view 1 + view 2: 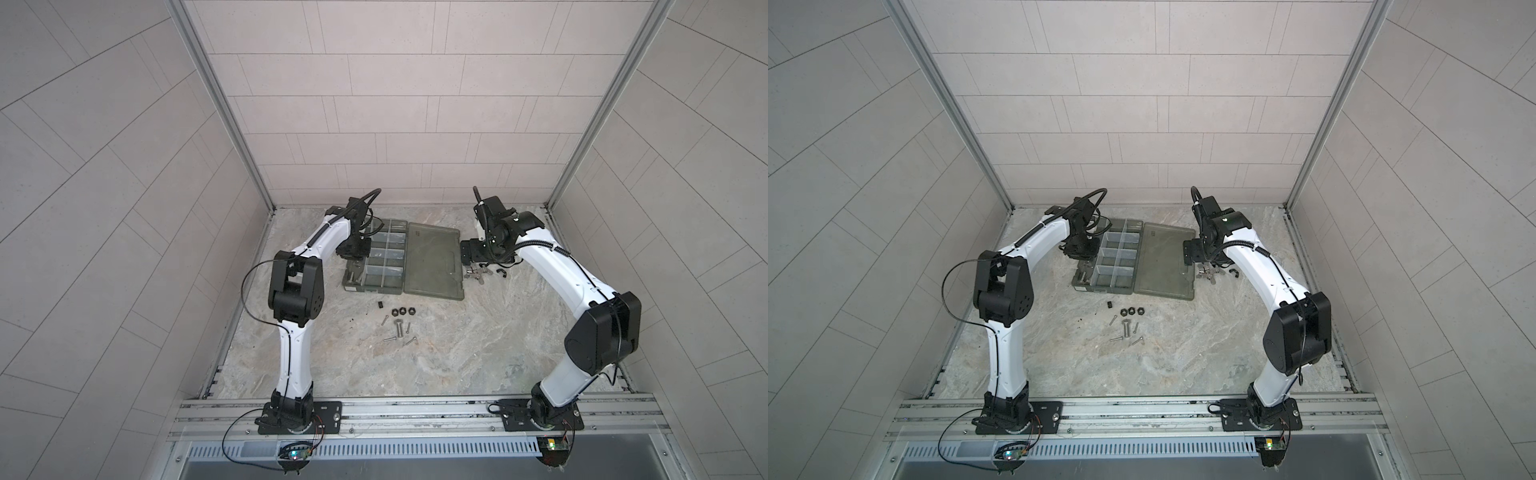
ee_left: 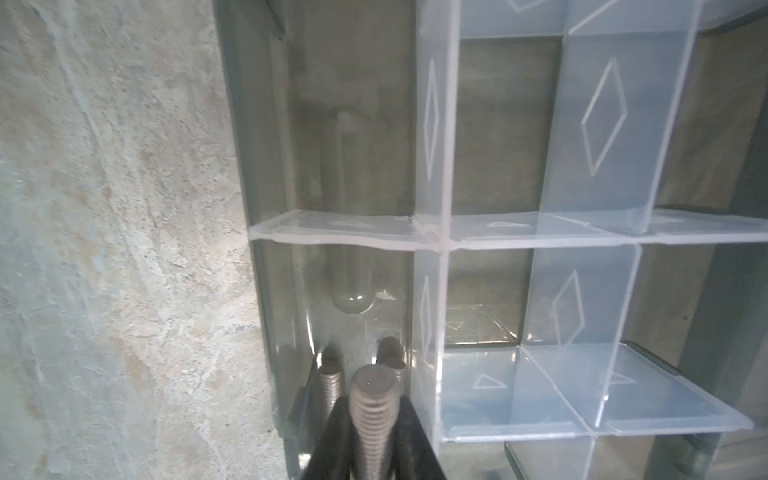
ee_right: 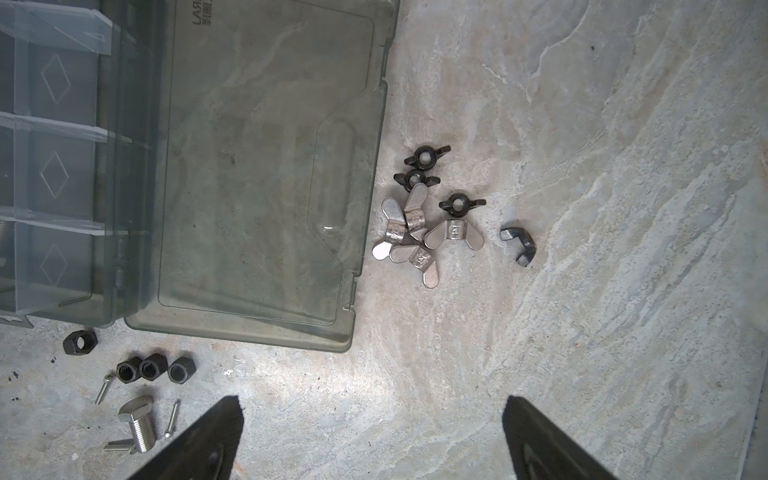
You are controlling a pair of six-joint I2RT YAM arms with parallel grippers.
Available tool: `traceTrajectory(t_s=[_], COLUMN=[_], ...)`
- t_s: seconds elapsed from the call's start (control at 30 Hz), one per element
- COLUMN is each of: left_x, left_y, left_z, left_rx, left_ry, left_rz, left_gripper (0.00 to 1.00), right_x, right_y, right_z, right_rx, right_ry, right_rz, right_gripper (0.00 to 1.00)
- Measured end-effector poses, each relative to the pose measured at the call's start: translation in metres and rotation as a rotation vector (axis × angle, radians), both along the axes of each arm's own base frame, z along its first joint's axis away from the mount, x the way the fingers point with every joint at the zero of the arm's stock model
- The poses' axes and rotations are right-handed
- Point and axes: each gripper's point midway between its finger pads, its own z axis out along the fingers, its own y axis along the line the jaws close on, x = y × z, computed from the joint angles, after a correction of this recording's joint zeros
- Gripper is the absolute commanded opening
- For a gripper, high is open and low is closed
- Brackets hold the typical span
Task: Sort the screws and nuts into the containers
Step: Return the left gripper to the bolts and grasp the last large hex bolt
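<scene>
The marble table (image 1: 457,365) carries everything. On it lies one organiser case (image 1: 374,289), opened flat in two halves: the divided half towards my left arm and the flat lid (image 3: 257,166) towards my right.

My left gripper (image 2: 372,401) hangs over the compartment (image 2: 365,332) at the case's front left corner. It is clenched on one thick silver bolt (image 2: 371,384), whose threaded end points down into that compartment. Two more threaded silver ends show beside it down there. Through the shiny plastic I cannot tell whether they are bolts or reflections.

My right gripper (image 3: 370,401) hovers above bare table just off the lid's outer edge. Its jaws are spread wide and hold nothing.

In front of the case, between my arms, one more thick hex bolt (image 3: 139,424) lies on the table.

Beside the lid's outer edge sit eight wing nuts. Four silver wing nuts (image 3: 453,232) are heaped and touching. Of the four dark wing nuts (image 3: 461,203), three are at the heap and one lies a little apart.

Near the front edge of the divided half I count four black hex nuts (image 3: 151,368). Three stand in a touching row and one sits alone, nearer the case.

Smallest are the thin screws (image 1: 384,320). In both top views four are scattered around the loose hex bolt, all still on the table. My right wrist view shows only three.
</scene>
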Motion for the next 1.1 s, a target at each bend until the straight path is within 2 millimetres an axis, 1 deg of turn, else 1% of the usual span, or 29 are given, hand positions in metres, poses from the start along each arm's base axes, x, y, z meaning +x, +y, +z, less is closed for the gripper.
traceTrajectory(t_s=[0.1,0.13,0.33,0.43,0.5,0.6,0.7,0.77,0.83,0.9,0.97,1.1], left_x=[0.002,0.002,-0.001,-0.011,-0.025,-0.057,-0.097,-0.125,-0.151,-0.174,-0.19,-0.209], left_y=[0.003,0.004,0.0,-0.006,-0.013,-0.034,-0.064,-0.083,-0.098,-0.105,-0.109,-0.113], left_z=[0.001,0.003,0.008,0.011,0.014,0.022,0.028,0.026,0.021,0.014,0.006,-0.009], left_rx=[-0.001,-0.002,-0.028,-0.051,-0.058,-0.07,-0.078,-0.084,-0.088,-0.081,-0.073,-0.065], left_ry=[0.003,0.002,0.015,0.037,0.052,0.075,0.104,0.126,0.152,0.176,0.193,0.205], left_rz=[-0.001,-0.005,0.012,0.026,0.025,-0.012,-0.08,-0.122,-0.156,-0.173,-0.173,-0.155], left_gripper=[0.42,0.43,0.44,0.44,0.44,0.43,0.41,0.39,0.38,0.37,0.37,0.37], right_x=[0.005,0.006,0.008,0.004,-0.001,-0.015,-0.033,-0.045,-0.055,-0.065,-0.076,-0.095], right_y=[0.002,0.002,0.003,0.002,0.0,-0.004,-0.008,-0.01,-0.012,-0.015,-0.017,-0.023], right_z=[-0.002,-0.002,-0.001,-0.005,-0.01,-0.021,-0.026,-0.026,-0.025,-0.023,-0.021,-0.02], right_rx=[-0.001,-0.001,-0.007,-0.013,-0.018,-0.023,-0.019,-0.01,-0.001,0.008,0.017,0.024], right_ry=[0.008,0.012,0.033,0.05,0.067,0.099,0.122,0.12,0.113,0.106,0.095,0.079], right_rz=[0.001,0.001,0.001,0.0,0.0,-0.002,-0.004,-0.006,-0.009,-0.01,-0.009,-0.006], right_gripper=[0.99,0.99,0.99,0.99,0.99,0.99,0.99,0.99,0.99,0.99,0.99,0.99])
